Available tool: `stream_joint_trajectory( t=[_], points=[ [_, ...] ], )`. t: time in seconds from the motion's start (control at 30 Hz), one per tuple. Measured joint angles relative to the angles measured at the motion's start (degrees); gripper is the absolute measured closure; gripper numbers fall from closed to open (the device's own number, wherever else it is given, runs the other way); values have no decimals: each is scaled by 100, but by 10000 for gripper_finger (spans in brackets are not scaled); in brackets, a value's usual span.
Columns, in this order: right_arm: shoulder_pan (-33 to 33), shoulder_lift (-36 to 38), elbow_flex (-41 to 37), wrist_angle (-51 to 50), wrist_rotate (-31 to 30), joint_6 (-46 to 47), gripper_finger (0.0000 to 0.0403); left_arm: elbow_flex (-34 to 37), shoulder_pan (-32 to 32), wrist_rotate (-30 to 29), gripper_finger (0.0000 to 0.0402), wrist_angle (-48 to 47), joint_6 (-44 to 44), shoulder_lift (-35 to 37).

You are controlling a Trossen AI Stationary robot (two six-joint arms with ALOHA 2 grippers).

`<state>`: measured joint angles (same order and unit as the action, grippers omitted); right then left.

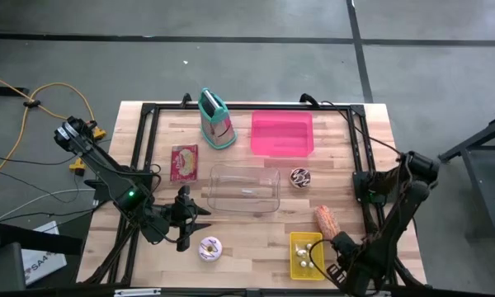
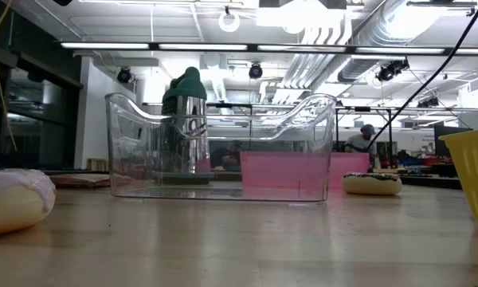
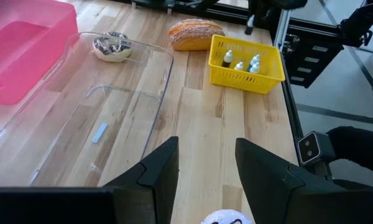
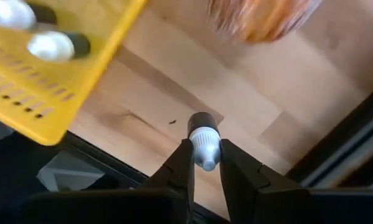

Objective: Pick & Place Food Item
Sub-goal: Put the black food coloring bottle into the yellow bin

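Seen from above, a wooden tabletop [image 1: 256,239] holds a clear plastic bin [image 1: 244,188] at the centre, a pink tray [image 1: 282,134] above it, and a yellow basket [image 1: 306,254] of small bottles at the lower right. The right gripper [image 4: 205,163], at the lower right of the frame beside the basket, has its jaws clenched on a small bottle [image 4: 203,140] with a white cap. A bread roll [image 1: 327,220] lies just above the basket. The left gripper [image 3: 206,171], at the lower left, hangs with jaws released above a frosted doughnut [image 1: 209,248]. A chocolate doughnut [image 1: 300,177] sits right of the clear bin. The step looks like carrying the bottle; next it needs a place to set it, probably the basket.
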<state>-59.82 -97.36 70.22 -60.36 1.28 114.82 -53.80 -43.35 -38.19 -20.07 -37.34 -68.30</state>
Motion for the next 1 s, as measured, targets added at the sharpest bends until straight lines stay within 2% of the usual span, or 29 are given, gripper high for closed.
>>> stream_joint_trajectory(
  t=[0.37,0.73,1.0],
  points=[
    [588,950,2,-584,-338,-946,355,0,0,-1,249,1,0,1],
    [1043,986,2,-497,-300,-1679,355,0,0,-1,249,1,0,1],
    [1586,986,2,124,-328,-2622,355,0,0,-1,249,-1,0,1]
  ],
)
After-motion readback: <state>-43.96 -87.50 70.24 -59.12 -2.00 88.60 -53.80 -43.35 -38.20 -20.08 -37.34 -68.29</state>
